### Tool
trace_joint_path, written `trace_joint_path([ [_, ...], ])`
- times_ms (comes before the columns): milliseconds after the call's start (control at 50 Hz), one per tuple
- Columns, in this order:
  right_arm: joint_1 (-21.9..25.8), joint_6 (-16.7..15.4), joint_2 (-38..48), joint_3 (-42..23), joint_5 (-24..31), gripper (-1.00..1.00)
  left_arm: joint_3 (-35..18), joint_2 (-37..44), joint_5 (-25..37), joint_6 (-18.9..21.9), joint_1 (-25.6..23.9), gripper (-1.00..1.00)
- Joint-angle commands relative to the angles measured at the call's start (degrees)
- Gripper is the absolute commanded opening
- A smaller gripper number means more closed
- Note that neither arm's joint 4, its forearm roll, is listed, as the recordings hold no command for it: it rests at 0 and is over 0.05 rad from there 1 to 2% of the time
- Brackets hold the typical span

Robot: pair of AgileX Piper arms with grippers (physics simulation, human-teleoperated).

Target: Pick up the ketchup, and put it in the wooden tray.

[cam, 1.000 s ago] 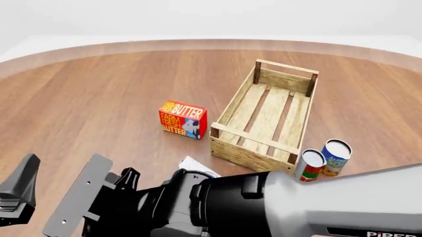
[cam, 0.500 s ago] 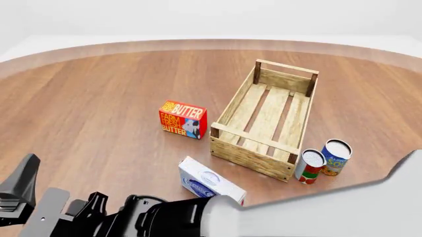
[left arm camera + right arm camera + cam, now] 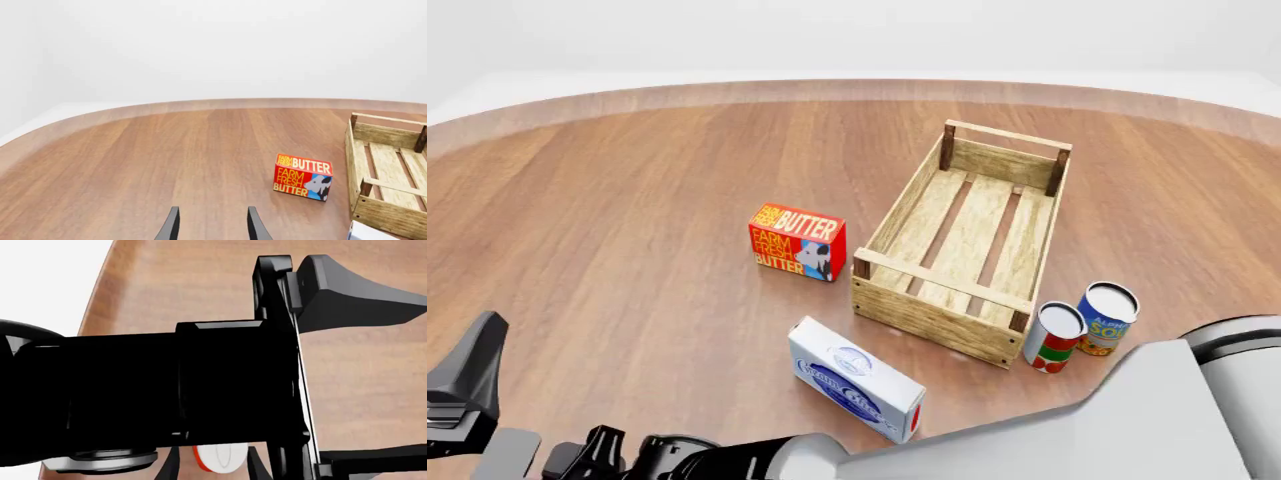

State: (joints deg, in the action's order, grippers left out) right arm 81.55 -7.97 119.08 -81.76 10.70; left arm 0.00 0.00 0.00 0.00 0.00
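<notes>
Two dark fingers of the left end effector rise from the bottom edge of the left wrist view, spread apart with only bare wooden tabletop between them; it grips nothing. In the front view only a black wedge of it shows at the far lower left.

In the right wrist view the right end effector shows two fingers low in the frame, just right of centre, with the white cap and red-orange shoulder of the ketchup sitting between them. Whether the fingers are pressing on the bottle or merely flank it cannot be told, since a large black body of the other arm fills most of that frame and hides the rest. In the front view the ketchup is out of sight; the right arm's grey and black housing spans the bottom edge from lower left to lower right.

Further out, a white and blue box lies flat below centre. The red butter box stands left of centre. The wooden tray runs from centre toward the upper right, nothing lying on its slats. Just beside its near right corner stand a red-and-white can and a blue can, close together.
</notes>
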Motion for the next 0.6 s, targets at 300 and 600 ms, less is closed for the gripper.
trace_joint_path([
  [300, -1.0, 0.1, 3.9, -0.5, -2.8, 1.0, 0.0, 0.0, 0.0, 0.0, 0.0, 1.0],
  [600, -1.0, 0.6, 2.9, 1.2, -4.5, -1.0, 0.0, 0.0, 0.0, 0.0, 0.0, 1.0],
])
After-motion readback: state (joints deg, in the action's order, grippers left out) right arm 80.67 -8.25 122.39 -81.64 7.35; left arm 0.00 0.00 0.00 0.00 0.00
